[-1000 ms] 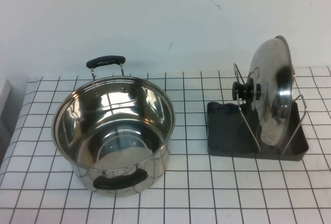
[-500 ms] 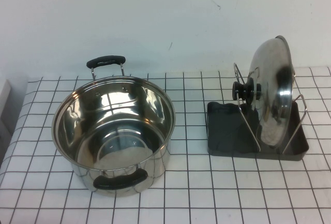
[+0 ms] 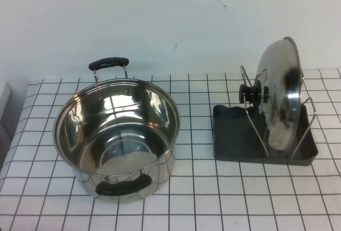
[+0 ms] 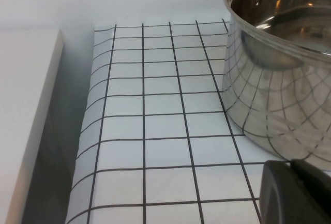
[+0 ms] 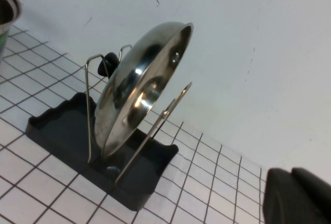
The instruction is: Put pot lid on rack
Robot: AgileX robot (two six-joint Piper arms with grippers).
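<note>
Gripper of the left arm: only a dark block cut off at the corner of its wrist view, low over the checked cloth. Closed. Well apart from the rack, off to the robot's left and just beside the pot's outer wall.

Gripper of the right arm: likewise a cropped dark block, near the rack on the side turned away from the pot, touching nothing. Likewise closed. Rest of both arms out of sight, with neither showing in the high view.

Pot lid standing on edge in the rack, tilted, held between the wire loops. Black knob facing the pot and poking past the loop on that side. Top of the lid rising above the loops. Lower rim down in the dark tray, its exact seat hard to make out. Rack's far right part visible beside the lid.

Pot open and upright, well apart from the rack on the robot's left. Far black handle clear; near handle low and partly in shadow.
</note>
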